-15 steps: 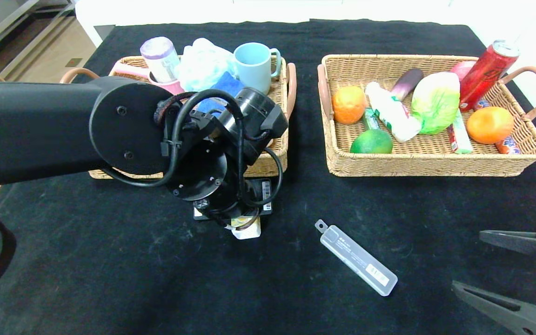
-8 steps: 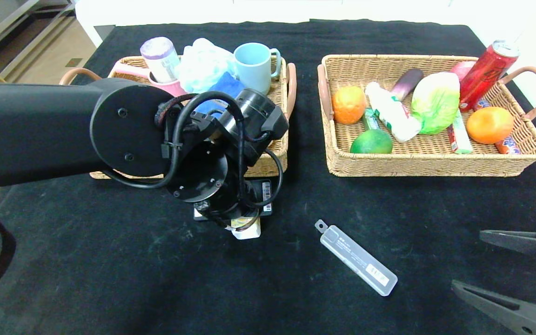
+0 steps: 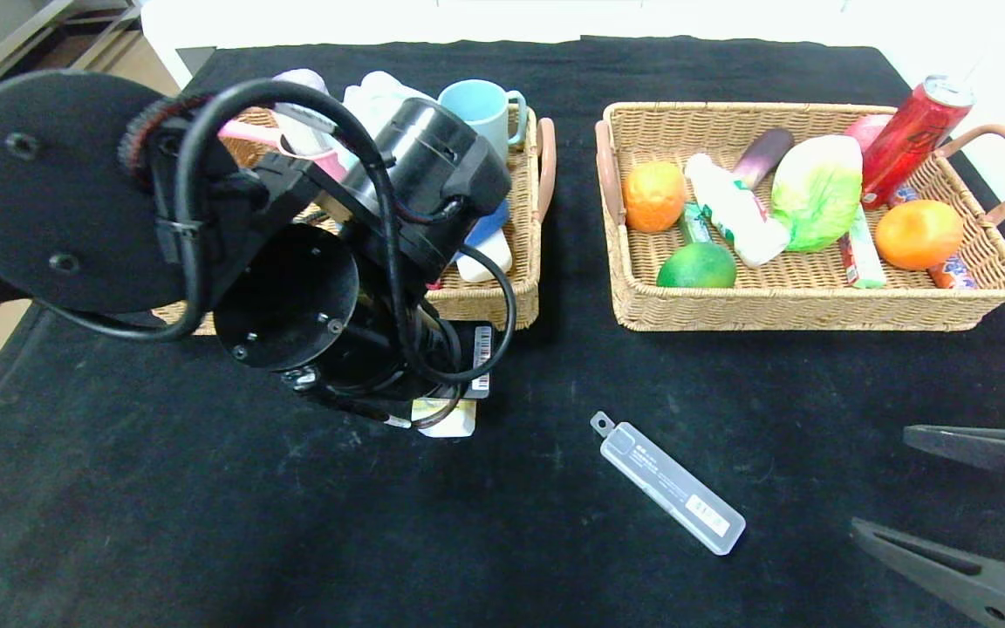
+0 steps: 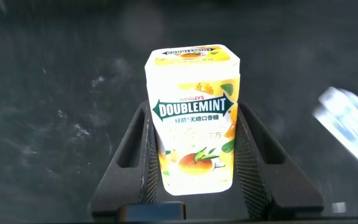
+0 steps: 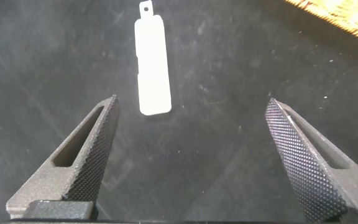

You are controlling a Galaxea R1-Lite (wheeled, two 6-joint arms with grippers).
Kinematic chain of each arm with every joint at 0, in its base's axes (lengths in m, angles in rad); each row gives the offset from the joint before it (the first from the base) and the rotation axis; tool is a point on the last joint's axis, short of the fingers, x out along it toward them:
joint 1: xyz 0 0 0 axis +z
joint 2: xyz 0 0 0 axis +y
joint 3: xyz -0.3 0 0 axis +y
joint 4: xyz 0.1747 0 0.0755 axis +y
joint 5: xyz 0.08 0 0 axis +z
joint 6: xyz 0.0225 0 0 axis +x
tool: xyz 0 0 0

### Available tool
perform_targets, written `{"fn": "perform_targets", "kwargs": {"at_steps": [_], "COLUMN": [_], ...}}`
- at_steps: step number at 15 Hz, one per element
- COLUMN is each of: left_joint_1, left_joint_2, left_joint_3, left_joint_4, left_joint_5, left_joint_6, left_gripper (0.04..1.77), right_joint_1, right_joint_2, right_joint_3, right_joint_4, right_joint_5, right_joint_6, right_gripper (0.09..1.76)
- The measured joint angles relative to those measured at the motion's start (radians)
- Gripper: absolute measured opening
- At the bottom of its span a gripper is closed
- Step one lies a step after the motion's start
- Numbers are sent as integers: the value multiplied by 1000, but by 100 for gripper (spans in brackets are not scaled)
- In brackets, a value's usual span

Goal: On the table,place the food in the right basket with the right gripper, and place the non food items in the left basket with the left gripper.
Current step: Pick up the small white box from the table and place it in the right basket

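Left gripper [image 4: 194,155], centre frame, pinches the small, light, stiff, slick-looking carton [image 4: 194,118] by its flat sides; right gripper [image 5: 197,162] spread.

Setting reads as a robotics test room, not a home: the counter [image 3: 729,392] is draped in scuffed black cloth, and two matching wicker baskets [image 3: 520,288] [image 3: 816,305] sit on it with staged sample goods sorted into them. Pale plain wall behind the counter; wood-tone floor and a stepped grey ledge [image 3: 40,35] beyond its far left corner.
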Motion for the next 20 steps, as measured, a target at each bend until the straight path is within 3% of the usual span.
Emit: {"fn": "perform_targets", "kwargs": {"at_steps": [3, 9, 15, 20], "left_joint_1": [-47, -110, -146, -163], "left_joint_2": [-46, -63, 31, 80], "left_joint_3": [-10, -10, -3, -31], "left_joint_4": [-33, -369, -696, -794], "left_joint_5": [19, 13, 39, 28], "left_joint_6": [101, 317, 534, 623], "left_gripper": [78, 78, 78, 78], "right_joint_1": [-2, -13, -24, -24], "right_joint_2": [-6, -31, -62, -130], "right_joint_3": [-12, -35, -67, -91], "right_joint_4": [2, 21, 17, 20], "right_joint_5": [-2, -9, -12, -10], "right_joint_6": [15, 16, 84, 109], "right_gripper": [171, 171, 171, 171]}}
